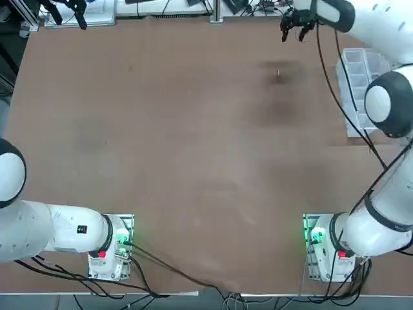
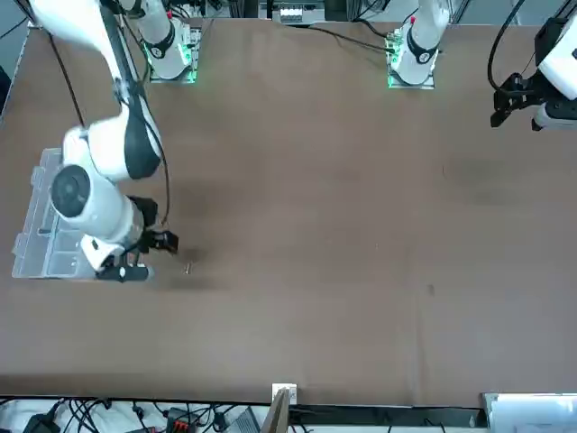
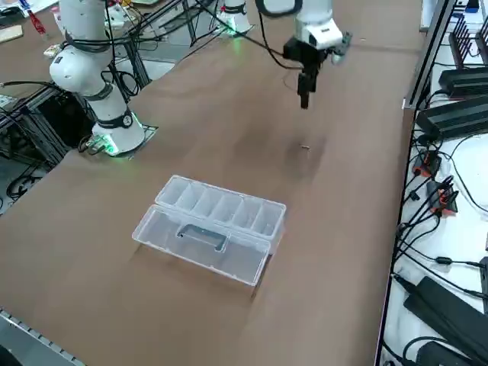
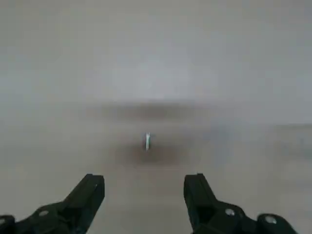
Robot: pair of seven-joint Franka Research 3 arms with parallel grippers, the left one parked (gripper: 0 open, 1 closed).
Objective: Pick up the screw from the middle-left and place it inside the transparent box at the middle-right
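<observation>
Because the screw (image 1: 278, 74) is only a thin sliver lying flat on the brown table (image 1: 181, 161), the likeliest failure from here is a closing pinch that misses it, nudges it sideways or traps it so lightly that it drops on the way across. In the top view, reading left to right, the screw lies alone at about 1 o'clock from the table's middle, on a faint dark stain; the right gripper (image 1: 292, 28) hangs above the table near its far edge, at roughly 1 o'clock from the screw and clear of it, with fingers spread apart and nothing between them; the transparent box (image 1: 361, 90) lies at about 3 o'clock from the screw, well apart. A second risk is the release: the box's compartments are narrow, and its opened lid lies alongside, so a drop could land in the lid or outside. The arm covers part of the box in the top view, and in the wrist view the screw (image 4: 147, 141) shows between the fingertips (image 4: 92, 187) only as a pale mark, its head end impossible to tell.
</observation>
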